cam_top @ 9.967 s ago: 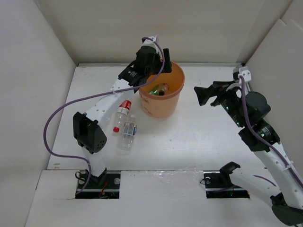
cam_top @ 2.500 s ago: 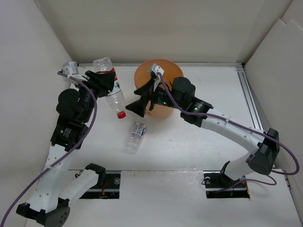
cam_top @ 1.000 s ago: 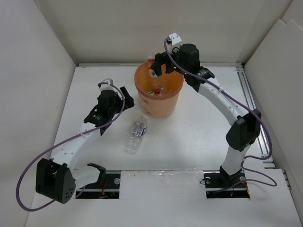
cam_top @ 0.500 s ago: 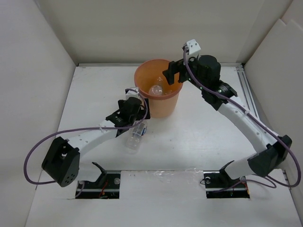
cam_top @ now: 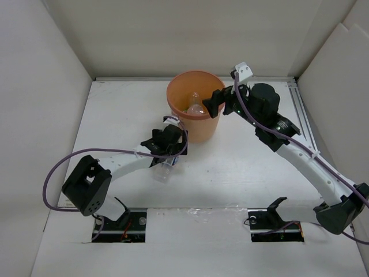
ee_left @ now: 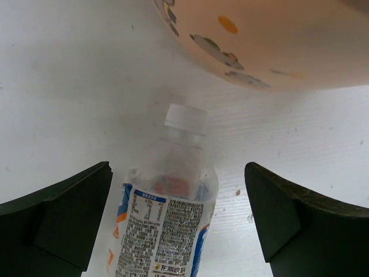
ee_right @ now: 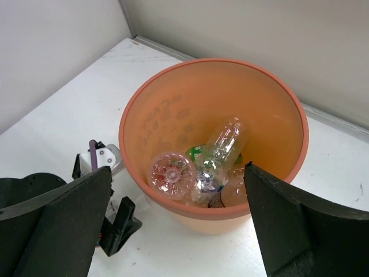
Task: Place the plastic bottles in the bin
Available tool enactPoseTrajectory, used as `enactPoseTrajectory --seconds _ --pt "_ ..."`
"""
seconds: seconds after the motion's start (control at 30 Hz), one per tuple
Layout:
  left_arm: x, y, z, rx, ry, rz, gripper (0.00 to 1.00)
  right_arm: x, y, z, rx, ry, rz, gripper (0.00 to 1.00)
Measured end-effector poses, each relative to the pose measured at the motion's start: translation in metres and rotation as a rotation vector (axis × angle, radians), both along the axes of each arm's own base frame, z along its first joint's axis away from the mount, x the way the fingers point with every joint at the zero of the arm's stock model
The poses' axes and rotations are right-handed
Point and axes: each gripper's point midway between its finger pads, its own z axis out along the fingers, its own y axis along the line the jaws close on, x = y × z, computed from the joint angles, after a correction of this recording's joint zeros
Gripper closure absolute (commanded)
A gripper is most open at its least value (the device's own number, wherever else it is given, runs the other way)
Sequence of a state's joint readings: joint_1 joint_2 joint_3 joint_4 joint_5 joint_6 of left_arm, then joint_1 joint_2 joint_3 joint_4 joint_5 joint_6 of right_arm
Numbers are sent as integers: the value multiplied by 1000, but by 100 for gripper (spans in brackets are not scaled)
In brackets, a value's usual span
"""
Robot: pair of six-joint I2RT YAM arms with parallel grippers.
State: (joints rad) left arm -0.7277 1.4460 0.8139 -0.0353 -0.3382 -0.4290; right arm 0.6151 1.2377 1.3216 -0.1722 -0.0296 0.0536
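Left wrist view, bottom of frame: left gripper (ee_left: 177,190) is seen spread wide, nothing grasped, one finger in each lower corner. A clear bottle (ee_left: 167,225) with a white cap and a printed white-blue label is seen lying flat on the white table (ee_left: 69,86) between the two fingers, with a gap on each side and no contact. Its long axis runs up the frame, cap toward the top, so the body is crossed by the closing line. A squeeze on the labelled body is judged to be the next move, though the remaining drop cannot be judged.

Past the cap, in the upper right of the frame, the wall of the bin (ee_left: 277,40) is seen, near but apart.

Top view: the last loose bottle (cam_top: 164,170) is placed just lower left of the bin (cam_top: 196,74), under the left gripper (cam_top: 169,153). The left arm is plainly the nearer one.

Farther back, the right gripper (cam_top: 216,103) is held beside the bin's right rim, also spread and empty. In the right wrist view, several clear bottles (ee_right: 225,141) and a bit of green (ee_right: 196,153) are seen inside the bin (ee_right: 173,75).
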Motion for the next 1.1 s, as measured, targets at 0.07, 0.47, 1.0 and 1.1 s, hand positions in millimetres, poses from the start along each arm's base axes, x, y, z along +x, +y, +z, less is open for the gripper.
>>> enactPoseTrajectory --seconds 0.07,0.47,1.0,1.1 --pt "-4 -3 -6 2 23 -10 7 0 0 -4 0 7 0 0" --pt "-28 4 -23 47 97 52 17 -2 3 -21 -8 46 7 0" --pt "-61 -9 -30 95 134 121 97 -42 11 5 48 -6 86 0" --pt "-92 -25 -26 132 163 53 100 -46 10 8 53 -12 94 0"
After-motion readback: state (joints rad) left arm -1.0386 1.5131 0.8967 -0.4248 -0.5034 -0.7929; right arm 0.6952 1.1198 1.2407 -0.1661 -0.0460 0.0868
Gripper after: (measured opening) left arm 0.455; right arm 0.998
